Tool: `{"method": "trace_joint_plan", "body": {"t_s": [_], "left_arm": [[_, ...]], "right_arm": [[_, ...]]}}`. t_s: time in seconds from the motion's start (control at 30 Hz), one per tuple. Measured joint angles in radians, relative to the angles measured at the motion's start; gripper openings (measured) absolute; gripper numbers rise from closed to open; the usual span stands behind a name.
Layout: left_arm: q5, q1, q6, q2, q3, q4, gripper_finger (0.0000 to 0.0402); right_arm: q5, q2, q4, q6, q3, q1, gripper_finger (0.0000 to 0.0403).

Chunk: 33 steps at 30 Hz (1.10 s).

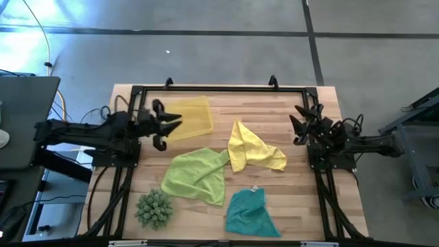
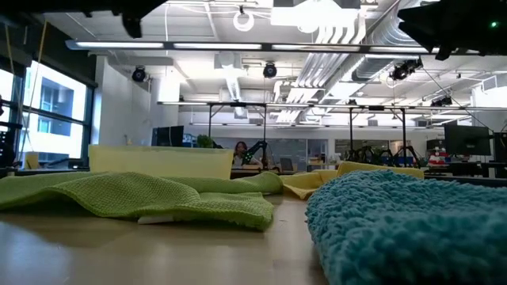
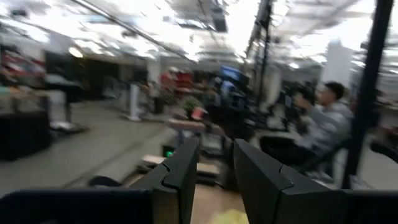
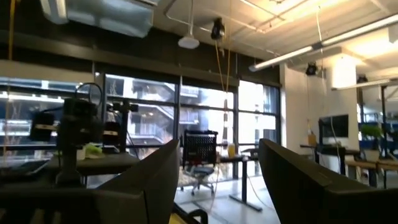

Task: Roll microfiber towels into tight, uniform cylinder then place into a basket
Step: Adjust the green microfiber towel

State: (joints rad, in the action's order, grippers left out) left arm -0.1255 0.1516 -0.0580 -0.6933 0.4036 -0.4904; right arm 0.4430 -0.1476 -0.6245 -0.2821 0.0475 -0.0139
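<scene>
Towels lie unrolled mid-table: lime green towel largest, yellow towel overlapping its corner, teal towel at the near edge. Translucent yellow basket sits just beside the left gripper, fingers narrowly parted, empty. Right gripper, fingers wide and empty, hangs near the yellow towel, apart from it

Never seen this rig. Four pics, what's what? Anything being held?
It's a two-armed robot at a wooden table. One camera looks straight down, one sits at tabletop height, and one rides on each wrist. On the table lie three unrolled towels: yellow towel, green towel and teal towel, plus a yellow basket and a spiky green ball. The left pincer hovers at the basket's edge; the right pincer waits at the far side. Both are open and empty.
</scene>
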Motion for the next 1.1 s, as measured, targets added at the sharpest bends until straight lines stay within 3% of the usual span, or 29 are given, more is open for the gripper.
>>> {"method": "trace_joint_plan", "body": {"t_s": [0.27,0.5,0.93,1.1], "left_arm": [[0.17,-0.02,-0.114,-0.295,0.109,0.009,0.0097],[0.254,-0.088,-0.175,-0.524,0.195,0.117,0.0097],[0.241,-0.187,-0.175,-0.82,0.41,0.59,0.0097],[0.203,-0.2,-0.175,-0.89,0.418,0.668,0.0097]], "right_arm": [[-0.007,-0.262,0.007,0.046,0.124,-0.032,0.0211],[-0.104,-0.496,0.12,0.086,0.273,-0.032,0.0211],[-0.129,-0.834,0.691,0.319,0.586,-0.031,0.0211],[-0.252,-0.912,0.742,0.408,0.616,-0.027,0.0211]]}}
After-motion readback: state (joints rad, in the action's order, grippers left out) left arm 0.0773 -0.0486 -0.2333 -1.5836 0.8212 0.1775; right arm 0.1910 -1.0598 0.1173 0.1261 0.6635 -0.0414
